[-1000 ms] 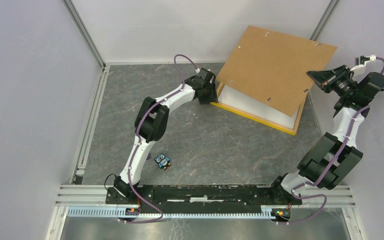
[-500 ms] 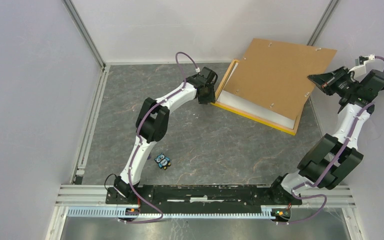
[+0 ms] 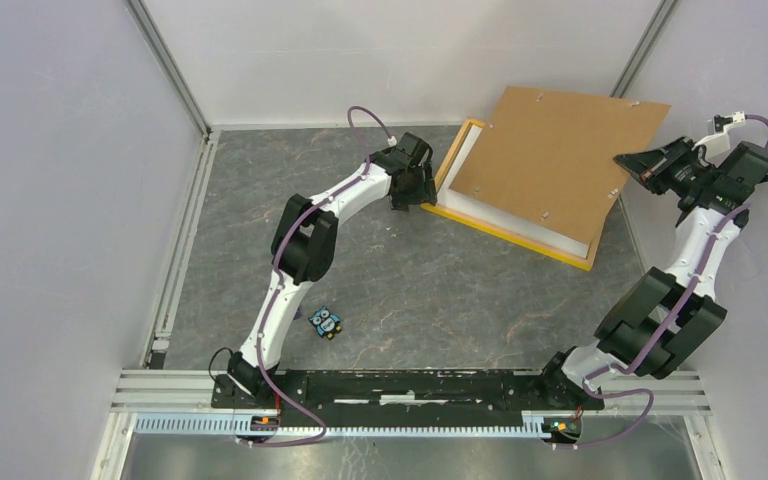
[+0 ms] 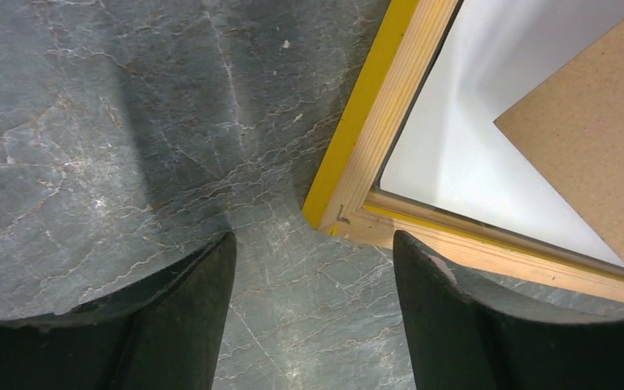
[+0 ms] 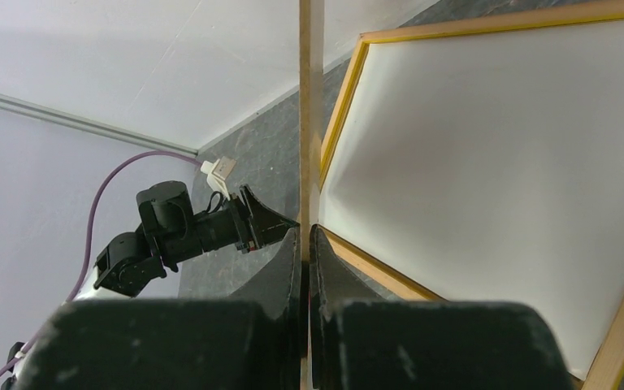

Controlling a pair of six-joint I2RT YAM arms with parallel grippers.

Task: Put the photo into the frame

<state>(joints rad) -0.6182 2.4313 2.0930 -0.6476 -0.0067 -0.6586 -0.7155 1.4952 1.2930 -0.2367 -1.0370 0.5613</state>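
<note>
The frame (image 3: 505, 232), with its thin yellow border, lies flat at the back right of the table. A plain white sheet (image 3: 520, 212) fills it, which looks like the photo lying face down. My left gripper (image 3: 410, 195) is open just off the frame's near-left corner (image 4: 349, 191), with only table between its fingers (image 4: 313, 244). The white sheet (image 4: 471, 138) shows beyond that corner. My right gripper (image 3: 628, 160) is shut on the right edge of the brown backing panel (image 3: 560, 150). It holds the panel tilted above the frame. In the right wrist view the panel (image 5: 311, 114) is edge-on between the shut fingers (image 5: 306, 236).
A small blue owl figure (image 3: 326, 322) lies on the table by the left arm. White walls close in the back and both sides. A metal rail (image 3: 175, 260) runs along the left edge. The left arm (image 5: 179, 231) shows beyond the panel in the right wrist view.
The backing panel has come down slightly, uncovering the frame's left side. My left gripper has opened wider.
</note>
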